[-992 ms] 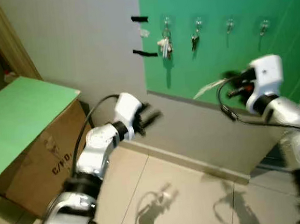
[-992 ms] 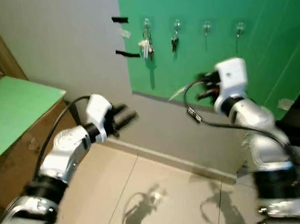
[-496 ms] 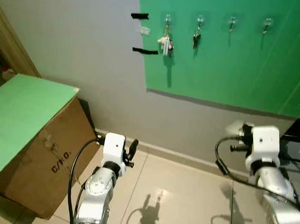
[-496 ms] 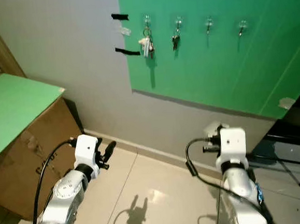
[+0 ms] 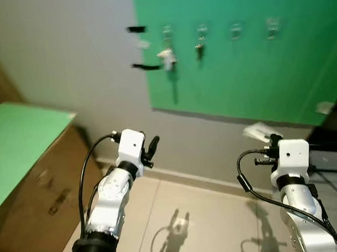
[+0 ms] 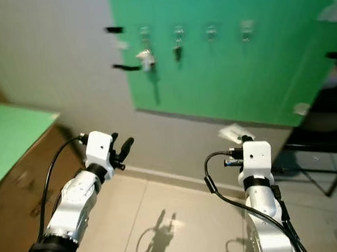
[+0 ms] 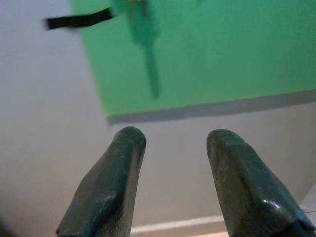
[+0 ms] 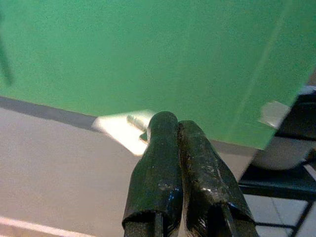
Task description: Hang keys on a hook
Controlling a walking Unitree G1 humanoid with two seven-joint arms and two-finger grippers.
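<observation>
A green panel (image 5: 240, 68) on the grey wall carries a row of hooks. Bunches of keys hang on the first hook (image 5: 166, 56) and the second hook (image 5: 200, 46); the two hooks to their right (image 5: 237, 30) (image 5: 272, 24) look bare. My right gripper (image 8: 170, 123) is shut on a key with a white tag (image 8: 121, 129), held low in front of the wall under the panel (image 5: 261, 131). My left gripper (image 7: 170, 140) is open with nothing between its fingers, low and left of the panel (image 5: 152, 146).
A cardboard box with a green top (image 5: 24, 143) stands at the left. A black chair (image 6: 325, 119) is at the right by the wall. Two black tape strips (image 5: 146, 65) sit on the wall left of the panel. Tiled floor (image 5: 193, 217) lies below.
The right arm has come down from near the panel to low in front of the wall. The right gripper keeps the tagged key. The camera has shifted, so the whole picture moved.
</observation>
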